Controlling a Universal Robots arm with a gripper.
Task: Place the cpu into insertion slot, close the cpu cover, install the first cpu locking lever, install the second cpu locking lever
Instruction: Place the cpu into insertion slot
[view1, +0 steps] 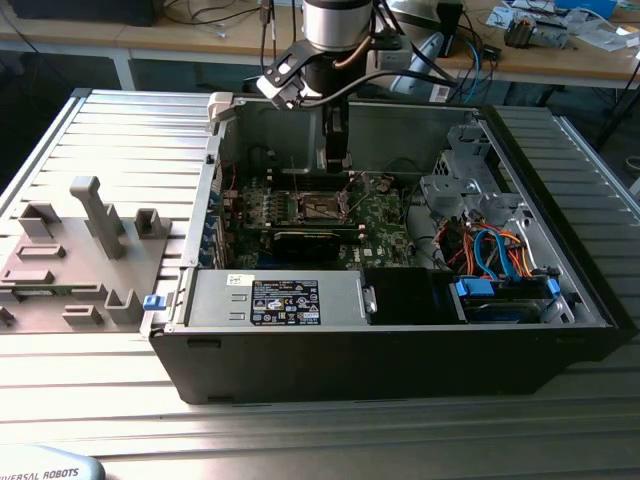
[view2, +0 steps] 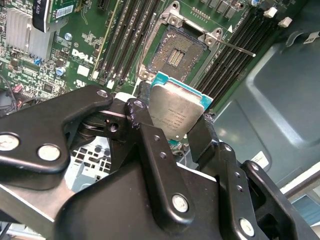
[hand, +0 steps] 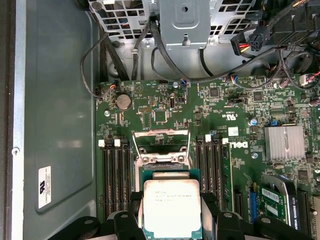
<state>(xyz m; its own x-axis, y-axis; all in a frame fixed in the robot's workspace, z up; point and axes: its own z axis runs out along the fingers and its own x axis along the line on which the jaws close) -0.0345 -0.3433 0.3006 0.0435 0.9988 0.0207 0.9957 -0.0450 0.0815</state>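
Cpu (view2: 176, 112) clamped in claw (view2: 174, 122), arm (view1: 335, 30) vert. down into pc case (view1: 400, 350), abv insertion slot (view2: 176, 50).

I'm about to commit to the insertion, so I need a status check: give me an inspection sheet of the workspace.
Surface: ribbed metal table, carrying an open computer case.
Job's things: cpu held short of the insertion slot, whose contacts lie exposed on the motherboard.
Clutter: grey fixture tray at the exterior view's left.
Grippers: gripper shut on the cpu's edges.
Cables: orange and blue cables inside the case; black cables beside the motherboard.
Surroundings: workbench behind, strewn with gear.
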